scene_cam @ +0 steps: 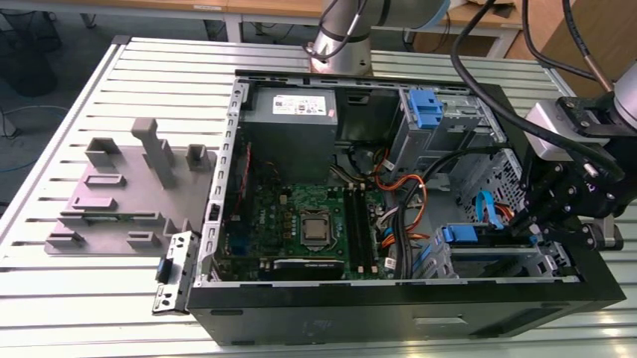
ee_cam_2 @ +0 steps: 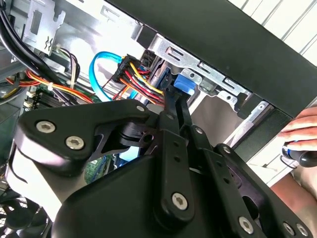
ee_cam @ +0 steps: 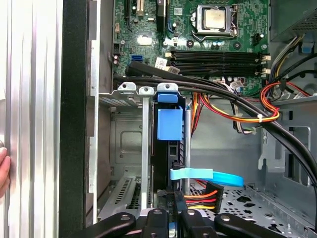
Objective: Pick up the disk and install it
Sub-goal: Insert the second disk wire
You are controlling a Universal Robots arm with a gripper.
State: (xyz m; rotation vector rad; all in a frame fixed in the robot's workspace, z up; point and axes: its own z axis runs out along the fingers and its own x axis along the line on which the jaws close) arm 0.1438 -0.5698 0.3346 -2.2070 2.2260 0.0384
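Exterior view: open computer case (scene_cam: pixel 398 313) on slatted table (scene_cam: pixel 60 283); inside, motherboard (scene_cam: pixel 298 216), power supply (scene_cam: pixel 291 119) with white sticker, print too small to read. Tool (scene_cam: pixel 538 231) at drive cage (scene_cam: pixel 497 261) on the exterior view's right.

Second wrist view: cannot tell the tool's grip; a hand (ee_cam_2: pixel 302 130) beside case.

First wrist view: the disk (ee_cam: pixel 170 148) sits edge-on in cage, blue carrier tab showing.
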